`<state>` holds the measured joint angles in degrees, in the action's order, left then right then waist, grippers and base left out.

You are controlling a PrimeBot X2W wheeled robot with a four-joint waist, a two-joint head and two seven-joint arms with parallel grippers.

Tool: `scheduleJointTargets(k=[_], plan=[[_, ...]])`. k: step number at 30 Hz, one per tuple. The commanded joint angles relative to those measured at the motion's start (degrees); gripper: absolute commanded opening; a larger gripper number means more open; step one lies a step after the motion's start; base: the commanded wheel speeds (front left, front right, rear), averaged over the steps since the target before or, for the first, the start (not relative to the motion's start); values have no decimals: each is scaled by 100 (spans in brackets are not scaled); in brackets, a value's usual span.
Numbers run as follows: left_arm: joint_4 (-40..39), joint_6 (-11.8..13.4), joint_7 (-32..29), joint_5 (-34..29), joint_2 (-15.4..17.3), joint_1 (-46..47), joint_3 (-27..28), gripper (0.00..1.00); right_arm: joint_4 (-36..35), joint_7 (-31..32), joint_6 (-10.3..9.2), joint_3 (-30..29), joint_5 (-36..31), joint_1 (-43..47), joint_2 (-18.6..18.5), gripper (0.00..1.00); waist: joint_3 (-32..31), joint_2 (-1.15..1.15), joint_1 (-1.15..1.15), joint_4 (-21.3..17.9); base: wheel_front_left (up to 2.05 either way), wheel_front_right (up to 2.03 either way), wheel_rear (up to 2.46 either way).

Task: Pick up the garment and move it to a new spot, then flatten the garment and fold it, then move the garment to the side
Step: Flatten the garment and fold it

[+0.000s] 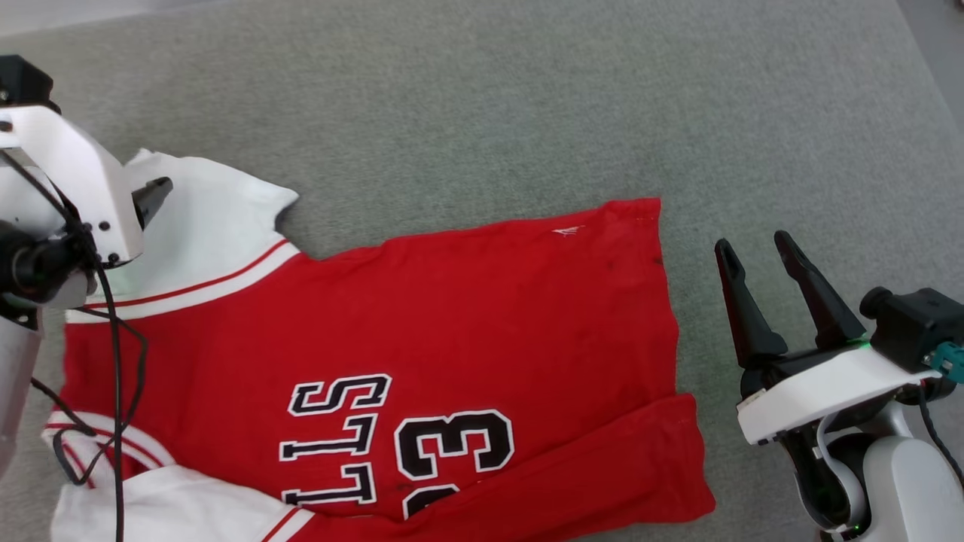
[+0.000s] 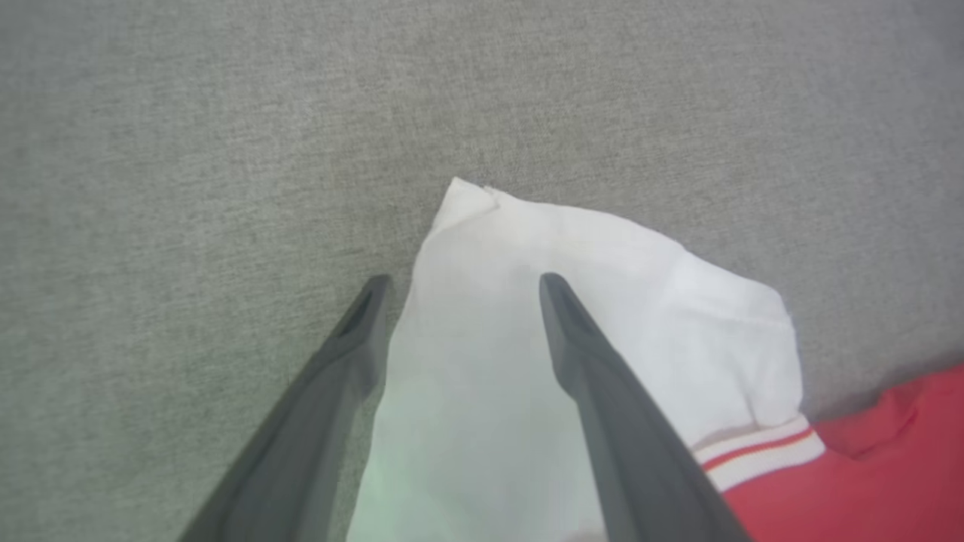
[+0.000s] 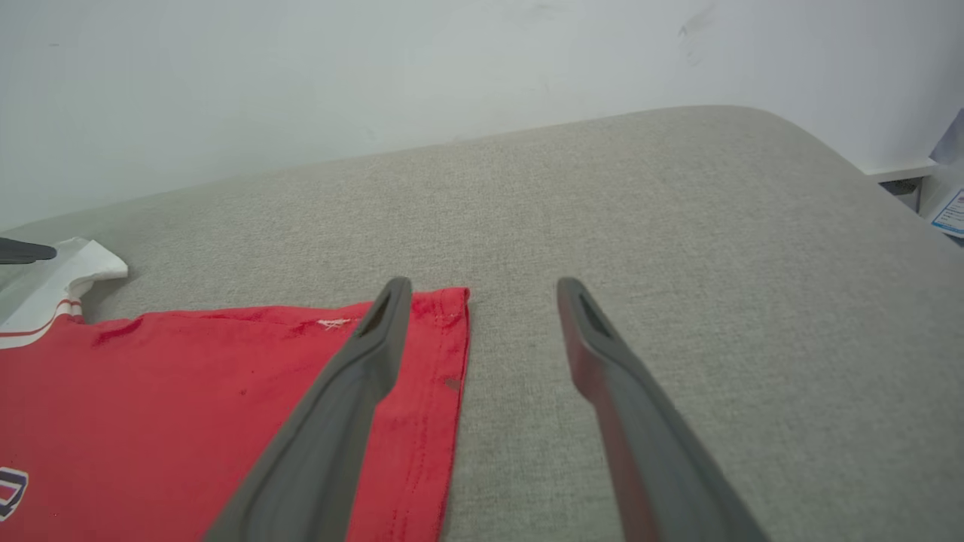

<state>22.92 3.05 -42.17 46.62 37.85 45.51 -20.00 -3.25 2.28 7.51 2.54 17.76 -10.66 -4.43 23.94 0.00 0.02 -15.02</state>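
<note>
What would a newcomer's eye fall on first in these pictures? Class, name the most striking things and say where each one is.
The red garment with black lettering lies spread across the grey cushion. The open left gripper hovers over its white sleeve, and the open right gripper stands just off its right-hand hem.

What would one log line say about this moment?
garment: lying on grey surface | left gripper: open at white sleeve | right gripper: open beside hem

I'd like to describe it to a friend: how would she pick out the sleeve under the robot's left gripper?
On the grey cushioned surface lies a red T-shirt. At its left end, the far sleeve is white with a red-striped band. Unlike the near sleeve, it lies under the open left gripper.
</note>
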Motion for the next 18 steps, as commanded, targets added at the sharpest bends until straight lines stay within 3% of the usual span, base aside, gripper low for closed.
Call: scheduleJointTargets(k=[1, 8, 9, 10, 11, 18], plan=[[82, -22, -179, -55, 57, 122, -87, 100, 45, -62, -5, 21, 32, -94, 42, 100, 157, 0, -2, -138, 0, 0, 0], [440, 19, -1191, -47, -5, 115, -543, 100, 183, -174, -5, 61, 34, -175, 64, 100, 265, 0, -2, -222, 0, 0, 0], [476, 40, -1317, -1, -52, 77, -586, 81, 199, -188, -5, 58, 28, -198, 64, 100, 274, 0, -2, -228, 0, 0, 0], [479, 40, -1391, 4, -85, 62, -630, 28, 214, -185, -5, 54, 20, -221, 64, 100, 282, 0, -2, -230, 0, 0, 0], [466, 48, -1382, -24, -95, 79, -651, 0, 221, -177, -5, 47, 18, -244, 65, 100, 292, 0, -2, -231, 0, 0, 0], [437, -5, -1084, -111, -155, 294, -631, 0, 327, 24, -5, 16, 165, -381, -174, 100, 200, 0, -2, -117, 0, 0, 0]])
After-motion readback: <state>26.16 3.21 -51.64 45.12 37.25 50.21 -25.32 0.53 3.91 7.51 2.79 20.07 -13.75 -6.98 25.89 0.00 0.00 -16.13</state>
